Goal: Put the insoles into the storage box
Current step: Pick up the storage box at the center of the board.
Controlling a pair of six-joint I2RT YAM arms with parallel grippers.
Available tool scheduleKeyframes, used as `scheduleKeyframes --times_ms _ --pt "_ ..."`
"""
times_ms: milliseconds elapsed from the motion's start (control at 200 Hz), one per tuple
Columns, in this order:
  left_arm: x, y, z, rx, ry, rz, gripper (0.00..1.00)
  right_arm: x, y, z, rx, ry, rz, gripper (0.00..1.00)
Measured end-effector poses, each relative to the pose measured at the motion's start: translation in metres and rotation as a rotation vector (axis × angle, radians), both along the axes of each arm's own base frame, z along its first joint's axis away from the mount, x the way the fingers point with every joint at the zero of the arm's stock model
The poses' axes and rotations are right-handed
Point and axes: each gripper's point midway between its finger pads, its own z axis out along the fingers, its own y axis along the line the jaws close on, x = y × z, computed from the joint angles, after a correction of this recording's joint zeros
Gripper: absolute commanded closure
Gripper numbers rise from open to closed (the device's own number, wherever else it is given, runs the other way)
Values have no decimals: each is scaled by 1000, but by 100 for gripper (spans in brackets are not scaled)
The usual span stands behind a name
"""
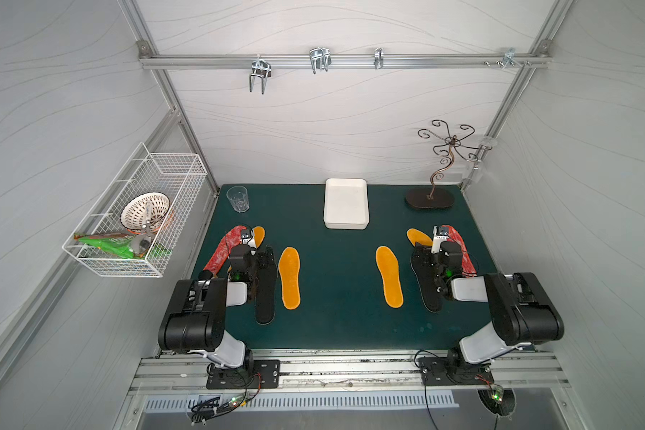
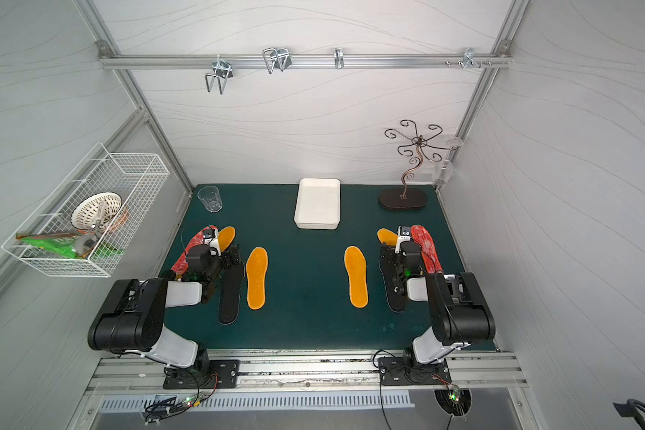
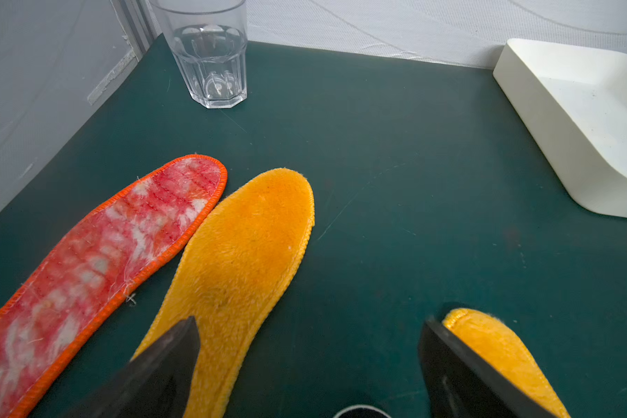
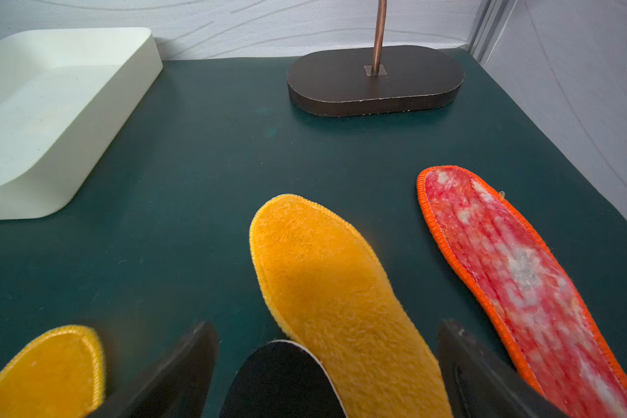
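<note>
The white storage box (image 1: 346, 204) (image 2: 317, 203) stands at the back middle of the green mat, with nothing in it. Insoles lie flat in two groups. On the left are a red mottled one (image 1: 222, 250), an orange one (image 3: 239, 260), a black one (image 1: 266, 298) and another orange one (image 1: 289, 277). On the right are an orange one (image 1: 389, 275), a black one (image 1: 427, 294), an orange one (image 4: 326, 289) and a red one (image 4: 514, 275). My left gripper (image 3: 310, 325) (image 1: 264, 257) hovers open over the left black insole's toe. My right gripper (image 4: 328, 325) (image 1: 424, 252) hovers open over the right black and orange toes. Neither holds anything.
A clear glass (image 1: 238, 199) stands at the mat's back left corner. A curled metal stand on a dark oval base (image 1: 429, 197) is at the back right. A white wire basket (image 1: 135, 216) holding a colander and packets hangs on the left wall.
</note>
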Motion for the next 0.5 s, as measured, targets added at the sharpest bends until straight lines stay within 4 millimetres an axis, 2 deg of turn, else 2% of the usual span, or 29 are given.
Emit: scheduleKeyframes --times_ms 500 --pt "0 0 0 0 0 0 0 2 0 2 1 -6 0 1"
